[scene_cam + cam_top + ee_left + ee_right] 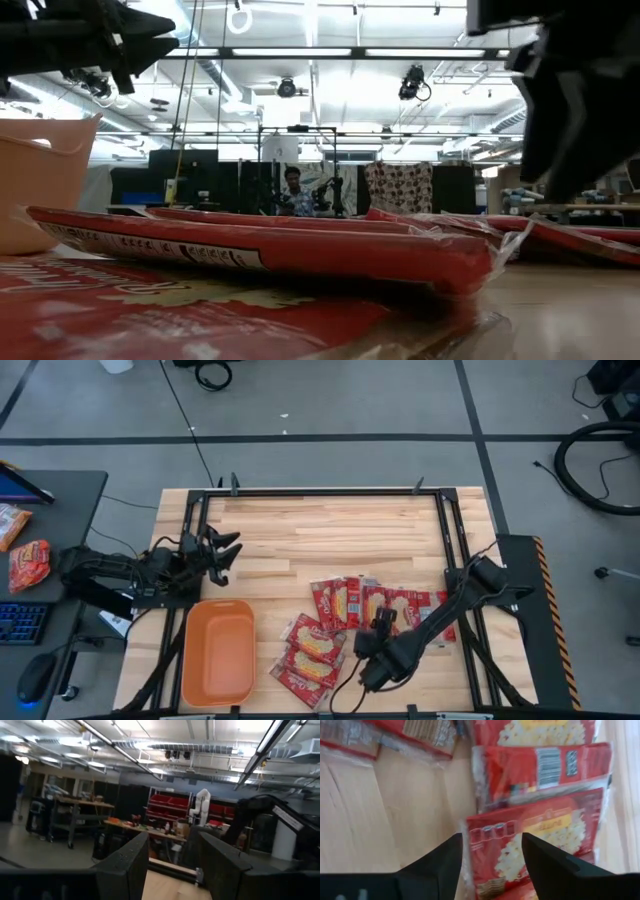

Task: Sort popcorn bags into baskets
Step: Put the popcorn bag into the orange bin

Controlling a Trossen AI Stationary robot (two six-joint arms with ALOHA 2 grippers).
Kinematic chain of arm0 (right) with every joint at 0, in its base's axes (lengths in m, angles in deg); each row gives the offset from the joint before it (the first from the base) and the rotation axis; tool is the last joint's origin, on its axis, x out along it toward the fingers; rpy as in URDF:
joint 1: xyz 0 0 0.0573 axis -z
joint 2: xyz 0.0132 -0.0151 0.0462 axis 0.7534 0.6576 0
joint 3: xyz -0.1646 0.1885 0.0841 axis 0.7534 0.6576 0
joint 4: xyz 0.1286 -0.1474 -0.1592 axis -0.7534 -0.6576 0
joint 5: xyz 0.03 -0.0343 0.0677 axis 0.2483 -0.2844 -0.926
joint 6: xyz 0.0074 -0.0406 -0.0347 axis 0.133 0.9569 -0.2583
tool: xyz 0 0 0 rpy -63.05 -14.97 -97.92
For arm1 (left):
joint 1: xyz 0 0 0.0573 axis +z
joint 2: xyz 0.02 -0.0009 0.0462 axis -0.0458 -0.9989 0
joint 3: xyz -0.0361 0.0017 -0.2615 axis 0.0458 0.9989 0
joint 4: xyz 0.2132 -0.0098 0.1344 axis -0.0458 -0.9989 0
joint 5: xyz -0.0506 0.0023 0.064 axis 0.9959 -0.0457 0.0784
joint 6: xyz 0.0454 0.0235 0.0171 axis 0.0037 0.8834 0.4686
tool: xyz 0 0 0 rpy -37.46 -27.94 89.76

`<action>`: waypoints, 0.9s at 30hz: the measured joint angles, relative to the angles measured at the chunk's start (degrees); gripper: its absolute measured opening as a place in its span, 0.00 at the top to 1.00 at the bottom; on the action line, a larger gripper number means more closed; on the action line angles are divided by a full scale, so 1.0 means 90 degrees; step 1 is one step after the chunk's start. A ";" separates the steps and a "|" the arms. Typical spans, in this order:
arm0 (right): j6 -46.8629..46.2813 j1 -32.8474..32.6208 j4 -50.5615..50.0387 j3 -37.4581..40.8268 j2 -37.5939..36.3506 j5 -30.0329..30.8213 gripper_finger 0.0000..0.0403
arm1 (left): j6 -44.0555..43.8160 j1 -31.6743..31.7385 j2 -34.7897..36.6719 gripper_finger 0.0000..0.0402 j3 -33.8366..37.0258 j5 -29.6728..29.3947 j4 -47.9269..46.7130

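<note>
Several red popcorn bags with cream-yellow panels lie flat on the wooden table, one row (pixel 375 602) and one overlapping heap (pixel 312 652). They also show in the low view (pixel 270 250) and the right wrist view (pixel 540 767). The orange basket (pixel 218 652) stands to their left and holds nothing. My right gripper (pixel 364 650) is open and hovers just above the bags; in its wrist view (pixel 492 855) the fingers stand on either side of one bag's end (pixel 495 832). My left gripper (pixel 226 550) is open, in the air beyond the basket's far end.
Black frame rails (pixel 448 540) run along the table's edges. A grey desk (pixel 60 500) to the left holds an orange-red snack packet (pixel 30 563), a keyboard and a mouse. Bare wood (pixel 330 540) lies on the table's far half. A person (pixel 293 190) sits far off in the room.
</note>
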 joint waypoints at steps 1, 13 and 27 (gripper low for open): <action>-0.0112 -0.0048 0.0040 0.0000 0.0074 0.0066 0.46 | 0.0050 0.0000 0.0000 0.57 0.0000 -0.0050 0.0034; -0.1032 -0.0464 0.0098 0.0002 0.0923 0.0993 0.44 | 0.0254 0.0002 0.0000 0.57 0.0000 -0.0347 0.0308; -0.1063 -0.0404 -0.0450 0.0056 0.0956 0.1105 0.82 | -0.0043 0.0000 0.0000 0.57 0.0000 -0.0338 0.0066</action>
